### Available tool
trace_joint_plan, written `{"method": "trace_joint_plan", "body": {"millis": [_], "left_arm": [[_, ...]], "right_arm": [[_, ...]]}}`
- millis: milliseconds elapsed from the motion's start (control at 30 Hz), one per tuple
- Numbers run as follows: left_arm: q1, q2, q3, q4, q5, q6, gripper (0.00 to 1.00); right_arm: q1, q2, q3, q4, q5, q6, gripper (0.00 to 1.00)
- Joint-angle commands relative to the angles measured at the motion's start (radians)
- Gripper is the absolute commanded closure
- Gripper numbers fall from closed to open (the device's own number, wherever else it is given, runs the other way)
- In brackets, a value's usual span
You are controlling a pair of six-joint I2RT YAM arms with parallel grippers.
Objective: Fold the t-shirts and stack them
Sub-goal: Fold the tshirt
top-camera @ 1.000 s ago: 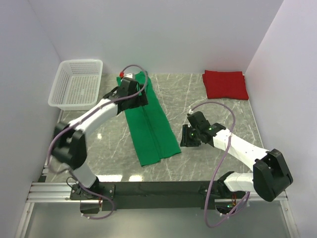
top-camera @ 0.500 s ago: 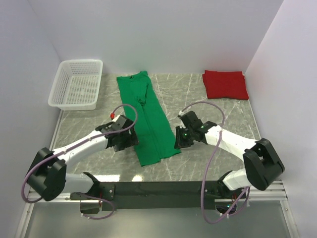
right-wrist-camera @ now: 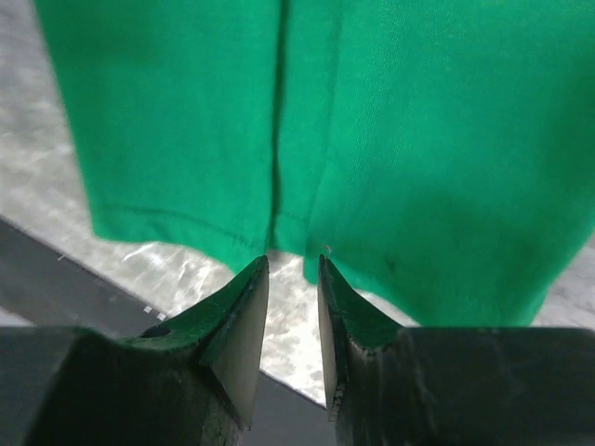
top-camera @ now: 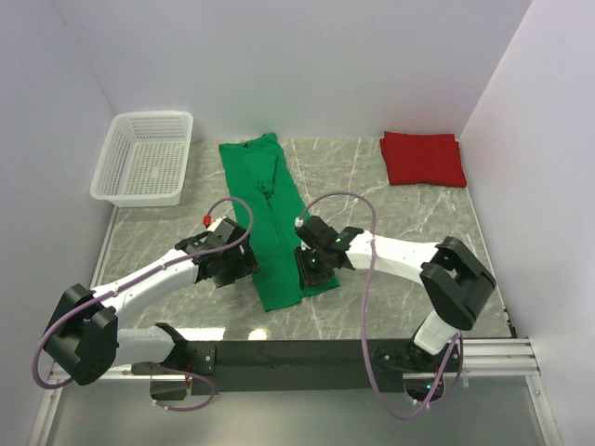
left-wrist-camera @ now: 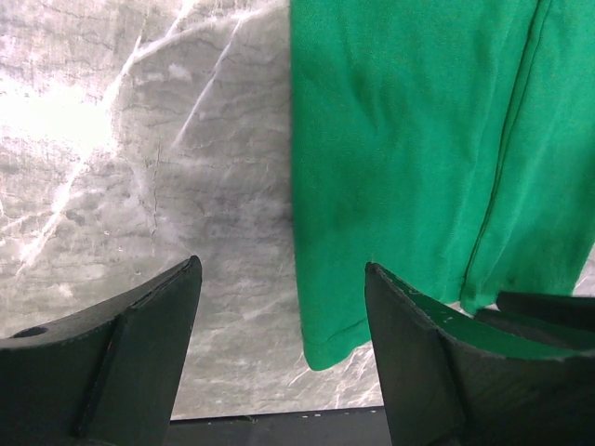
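The green t-shirt point(top-camera: 274, 223) lies on the marble table as a long narrow strip running from the back towards me. The red t-shirt point(top-camera: 423, 158) rests folded at the back right. My left gripper point(top-camera: 244, 265) hangs wide open at the strip's near left edge. In the left wrist view the green t-shirt's point(left-wrist-camera: 400, 139) near corner lies between the fingers of the left gripper point(left-wrist-camera: 281, 268), ungripped. My right gripper point(top-camera: 311, 269) is over the strip's near right part. In its wrist view the right gripper point(right-wrist-camera: 292, 264) has a narrow gap at the hem of the green t-shirt point(right-wrist-camera: 418, 139), with bare table showing through.
A white mesh basket point(top-camera: 153, 116) stands at the back left by the wall. White walls close the table on three sides. The dark base rail point(top-camera: 279, 353) runs along the near edge just beyond the shirt's hem.
My left arm came back from the shirt's far end to its near left edge, jaws slightly narrower. My right arm slid left from beside the shirt onto its near right part.
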Motion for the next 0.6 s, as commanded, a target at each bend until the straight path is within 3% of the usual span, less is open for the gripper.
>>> {"method": "trace_joint_plan", "body": {"millis": [0, 300, 567], "left_arm": [[-0.007, 0.005, 0.018, 0.008, -0.006, 0.013, 0.24], [-0.016, 0.005, 0.004, 0.025, 0.016, 0.016, 0.24], [-0.017, 0.008, 0.006, 0.021, 0.017, 0.022, 0.24]], "right_arm": [[0.029, 0.051, 0.056, -0.054, 0.069, 0.018, 0.64], [0.075, 0.119, 0.099, -0.114, 0.159, 0.038, 0.67], [0.076, 0.084, 0.131, -0.157, 0.170, 0.029, 0.96]]}}
